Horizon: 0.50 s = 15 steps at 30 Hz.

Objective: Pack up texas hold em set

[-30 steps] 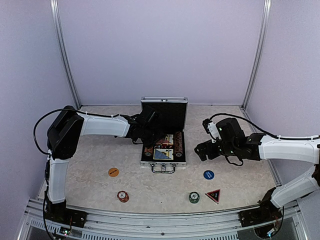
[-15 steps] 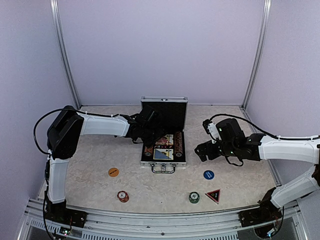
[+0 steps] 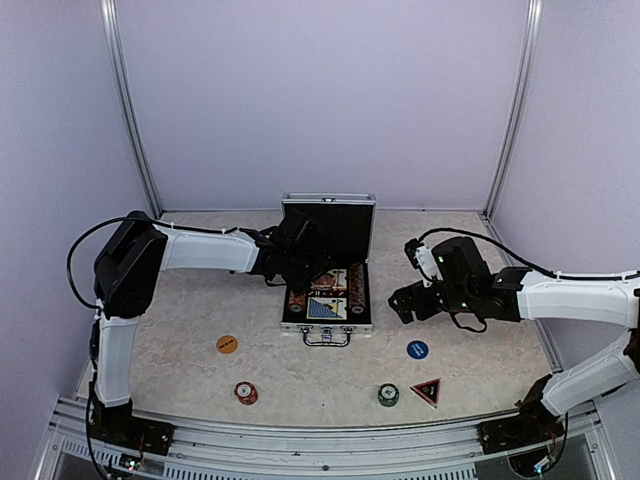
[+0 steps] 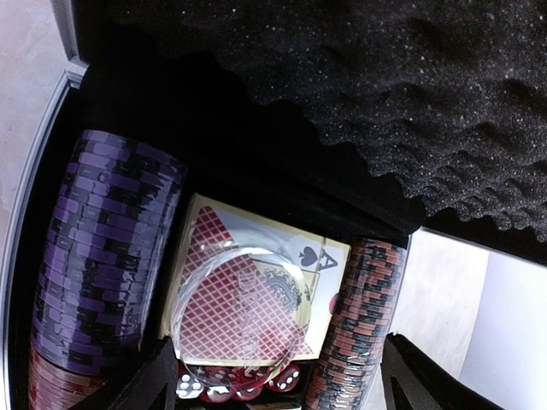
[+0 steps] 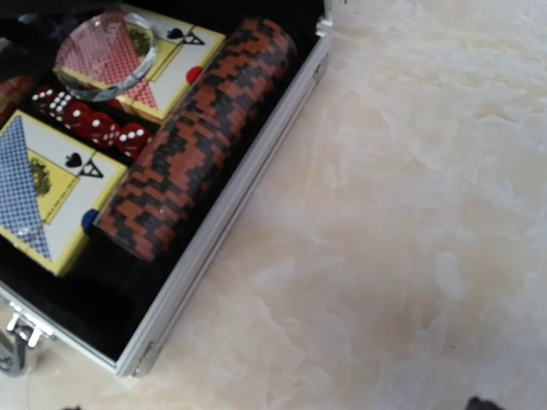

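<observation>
Resting on red deck [image 4: 323, 263]: 1 clear disc [image 4: 240, 314].

Open case, silver rim [image 4: 34, 188] at left, black lining. Egg-crate foam [image 4: 410, 102] of lid fills upper right. Purple chip row [image 4: 102, 256] lies along left wall. Red-black chip row [image 4: 359, 325] at right. Red card deck [image 4: 261, 256] between rows, ace of spades corner showing. Clear round disc [image 4: 239, 312] lies flat on deck. Red dice [image 4: 244, 389] just below deck. Left gripper [image 4: 282, 384] at bottom edge, fingers [image 4: 158, 380] spread wide, nothing between them gripped.
</observation>
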Each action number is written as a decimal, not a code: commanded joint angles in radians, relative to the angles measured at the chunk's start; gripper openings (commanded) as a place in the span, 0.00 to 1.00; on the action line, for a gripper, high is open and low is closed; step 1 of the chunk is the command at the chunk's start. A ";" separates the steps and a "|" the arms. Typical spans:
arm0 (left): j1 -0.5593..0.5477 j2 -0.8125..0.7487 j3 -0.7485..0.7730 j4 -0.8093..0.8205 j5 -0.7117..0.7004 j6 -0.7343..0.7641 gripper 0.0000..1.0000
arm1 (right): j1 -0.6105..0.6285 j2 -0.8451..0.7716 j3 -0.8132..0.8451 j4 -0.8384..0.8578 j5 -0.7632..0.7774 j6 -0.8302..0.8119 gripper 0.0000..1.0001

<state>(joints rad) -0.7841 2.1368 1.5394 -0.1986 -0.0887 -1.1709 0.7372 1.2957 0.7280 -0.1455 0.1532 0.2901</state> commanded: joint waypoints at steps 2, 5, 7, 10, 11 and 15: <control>-0.002 -0.056 -0.020 0.024 0.019 -0.010 0.82 | -0.001 0.000 0.033 -0.005 -0.030 0.010 0.96; -0.007 -0.078 -0.045 0.027 0.022 -0.015 0.82 | -0.001 0.011 0.049 -0.005 -0.048 0.011 0.95; -0.009 -0.098 -0.063 0.031 0.020 -0.016 0.82 | -0.001 0.018 0.059 -0.006 -0.060 0.010 0.95; -0.012 -0.116 -0.088 0.031 0.018 -0.017 0.83 | 0.001 0.026 0.074 -0.005 -0.081 0.014 0.94; -0.013 -0.125 -0.094 0.033 0.017 -0.016 0.83 | 0.002 0.029 0.077 -0.003 -0.087 0.014 0.94; -0.015 -0.146 -0.130 0.034 0.019 -0.018 0.83 | 0.010 0.046 0.100 0.000 -0.103 0.015 0.92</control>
<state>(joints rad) -0.7910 2.0403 1.4437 -0.1780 -0.0738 -1.1820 0.7376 1.3193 0.7879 -0.1513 0.0822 0.2935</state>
